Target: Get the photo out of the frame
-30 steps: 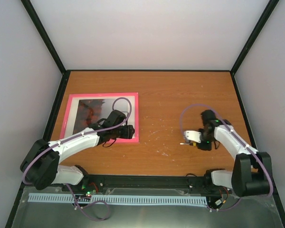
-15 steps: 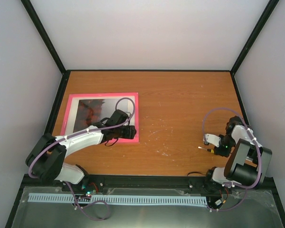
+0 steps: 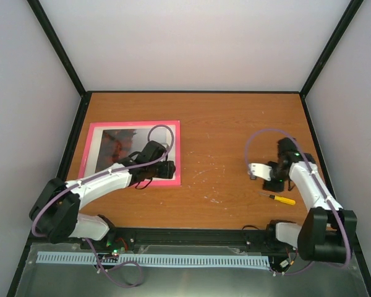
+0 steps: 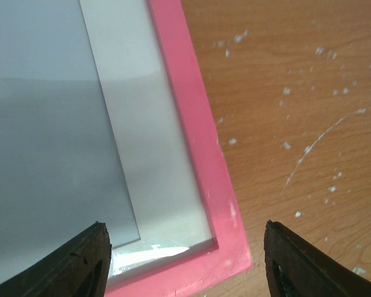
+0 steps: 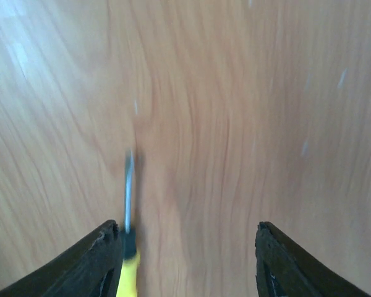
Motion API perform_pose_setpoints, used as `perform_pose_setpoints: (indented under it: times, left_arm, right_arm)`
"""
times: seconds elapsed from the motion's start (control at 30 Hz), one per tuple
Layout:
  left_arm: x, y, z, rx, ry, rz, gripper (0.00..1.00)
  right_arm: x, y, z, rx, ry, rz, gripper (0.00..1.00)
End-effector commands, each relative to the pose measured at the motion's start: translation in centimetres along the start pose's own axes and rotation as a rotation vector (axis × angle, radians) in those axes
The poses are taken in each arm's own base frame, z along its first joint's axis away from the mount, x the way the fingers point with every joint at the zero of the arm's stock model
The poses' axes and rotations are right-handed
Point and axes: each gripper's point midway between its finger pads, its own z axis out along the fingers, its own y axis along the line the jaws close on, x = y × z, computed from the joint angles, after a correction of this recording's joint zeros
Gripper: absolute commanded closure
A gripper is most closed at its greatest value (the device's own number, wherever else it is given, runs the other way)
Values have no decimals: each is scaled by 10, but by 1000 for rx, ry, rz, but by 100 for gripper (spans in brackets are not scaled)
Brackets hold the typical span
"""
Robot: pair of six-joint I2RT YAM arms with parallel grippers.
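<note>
- Wood, orange-brown and flecked with pale scratches, makes up the table (image 3: 235, 117) that fills the middle of the top view.
- We see the frame (image 3: 176, 148) lying flat on the left part of the table. Its thin pink border runs close along the table's left edge.
- We find the photo (image 3: 114, 142) inside that border. It has a mottled dark red and black patch towards its middle, and it is pale grey-white along its left side.
- We see the left gripper (image 4: 187, 240) hanging over the frame's lower right corner with its jaws spread wide and nothing grasped.
  - In its wrist view, one finger stands over the grey sheets inside the border.
  - The other finger stands over bare wood, and the pink corner lies between them.
- We see the right gripper (image 5: 187, 234) at the right of the table, well apart from the frame. It is released too, and mostly blurred wood grain shows between its jaws.
- We spot a small screwdriver (image 3: 279, 198) with a yellow handle lying on the table just below the right gripper in the top view.
  - In the right wrist view its thin metal shaft points up the picture, just beside the finger at lower left.
  - We see that it does not touch that finger.
</note>
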Motion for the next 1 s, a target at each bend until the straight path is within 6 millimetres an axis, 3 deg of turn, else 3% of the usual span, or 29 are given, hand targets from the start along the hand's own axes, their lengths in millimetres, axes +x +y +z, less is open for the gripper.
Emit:
perform_pose_setpoints:
  times: [0.0,0.07,0.2,0.33,0.43,0.57,0.63,0.8,0.97]
  left_arm:
    - [-39,-7,-32,-21,-121,3,32]
    - [-45,-6,-41,-21,-151,-10,31]
    - [-52,1,-58,-15,-208,-63,28]
    - [-47,14,-69,-10,-232,-129,28]
    - [-38,20,-73,7,-237,-167,28]
    - [-19,30,-68,-4,-216,-211,28]
    - [-10,38,-65,-29,-194,-229,28]
    - [-10,54,-68,-109,-208,-243,26]
    - [-18,66,-79,-167,-230,-259,26]
  right_arm:
    - [-81,10,-10,-25,-147,-20,41]
    - [-121,15,-10,-52,-194,-59,41]
    - [-180,21,-7,-97,-178,-148,41]
    - [-231,11,-34,-91,-189,-222,41]
    - [-247,20,-55,-162,-187,-253,40]
    - [-248,20,-54,-162,-41,-343,40]
    - [-257,17,-44,-159,14,-367,41]
    - [-313,-4,-17,-98,-95,-305,44]
    - [-346,6,0,-138,-274,-312,47]
